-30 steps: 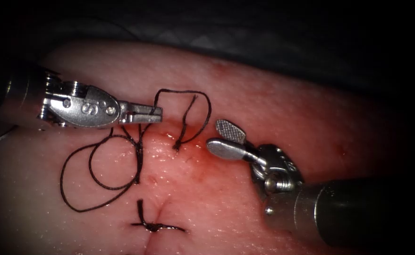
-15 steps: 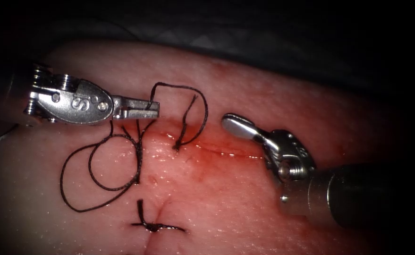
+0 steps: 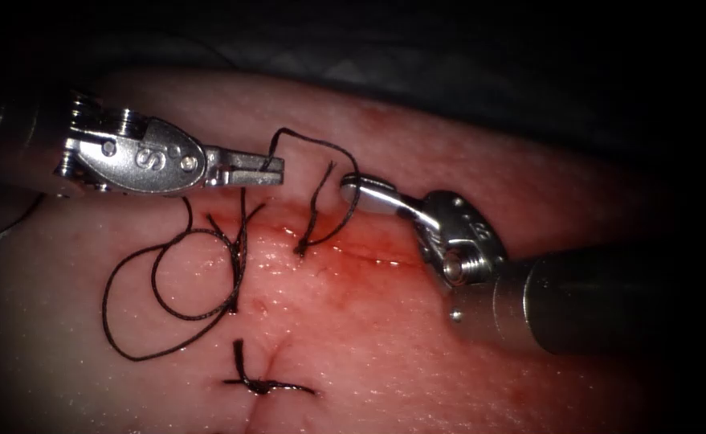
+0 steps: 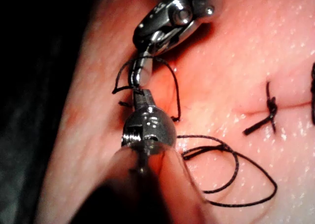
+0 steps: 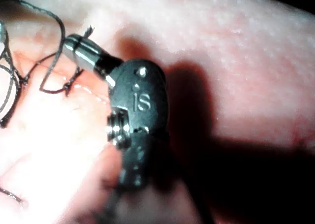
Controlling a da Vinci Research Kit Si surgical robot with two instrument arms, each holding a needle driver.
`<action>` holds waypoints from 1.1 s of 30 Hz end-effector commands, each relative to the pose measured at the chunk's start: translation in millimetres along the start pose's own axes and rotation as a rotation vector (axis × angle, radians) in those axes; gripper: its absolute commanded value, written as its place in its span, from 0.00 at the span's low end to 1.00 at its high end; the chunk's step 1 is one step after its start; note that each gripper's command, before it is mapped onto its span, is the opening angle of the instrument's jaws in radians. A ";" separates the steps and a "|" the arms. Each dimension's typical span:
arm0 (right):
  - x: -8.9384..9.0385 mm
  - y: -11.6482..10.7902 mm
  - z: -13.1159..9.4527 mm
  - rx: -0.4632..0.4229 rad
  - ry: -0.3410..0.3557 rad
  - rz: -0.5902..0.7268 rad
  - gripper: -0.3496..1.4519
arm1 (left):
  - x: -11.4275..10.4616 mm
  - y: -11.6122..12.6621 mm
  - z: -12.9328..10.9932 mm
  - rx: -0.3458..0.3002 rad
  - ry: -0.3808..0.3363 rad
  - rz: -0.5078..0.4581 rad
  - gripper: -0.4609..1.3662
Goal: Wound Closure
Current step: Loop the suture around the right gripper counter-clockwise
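Pale pink tissue (image 3: 465, 161) lies under two silver tools. At the left, loose coils of thin black thread (image 3: 132, 309) rest on the tissue surface. Above them, the left arm's steel needle driver (image 3: 275, 169) reaches in, its jaws closed on the thread where the strand arches up and over toward the right. That arch drops to a point where the thread enters the tissue, with a short free tail standing beside it. A shallow cut (image 3: 353, 253) smeared with red fluid (image 3: 328, 265) runs rightward from there. Below it sits a finished black knotted stitch (image 3: 260, 384). At the right, the right arm's steel needle driver (image 3: 357, 189) touches the thread arch; its jaws are together, and whether they grip the strand is unclear.
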 end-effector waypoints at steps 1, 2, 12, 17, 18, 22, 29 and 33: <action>-0.1 -0.1 0.1 0.002 0.002 0.000 0.00 | -0.1 0.0 0.0 -0.009 0.001 -0.004 0.06; -0.2 -0.2 0.3 0.008 0.007 0.001 0.00 | -0.3 -0.1 0.1 -0.011 0.006 -0.009 0.06; 0.1 -1.3 0.6 0.025 0.051 0.004 0.00 | -2.3 -0.3 1.9 -0.022 -0.018 -0.023 0.06; 0.9 -2.0 0.7 0.028 0.062 0.001 0.00 | -3.5 0.4 3.3 -0.025 -0.041 -0.023 0.06; 1.1 -2.2 0.8 0.028 0.062 -0.002 0.00 | -3.8 0.5 3.5 -0.031 -0.044 -0.026 0.06; 1.7 -2.8 0.9 0.031 0.073 -0.008 0.00 | -4.4 0.9 4.1 -0.033 -0.047 -0.026 0.06; 2.1 -3.4 1.0 0.037 0.093 -0.003 0.00 | -5.1 2.3 5.6 -0.052 -0.121 -0.011 0.06; 2.3 -3.5 1.1 0.029 0.104 -0.002 0.00 | -5.0 3.6 6.0 -0.065 -0.172 -0.003 0.06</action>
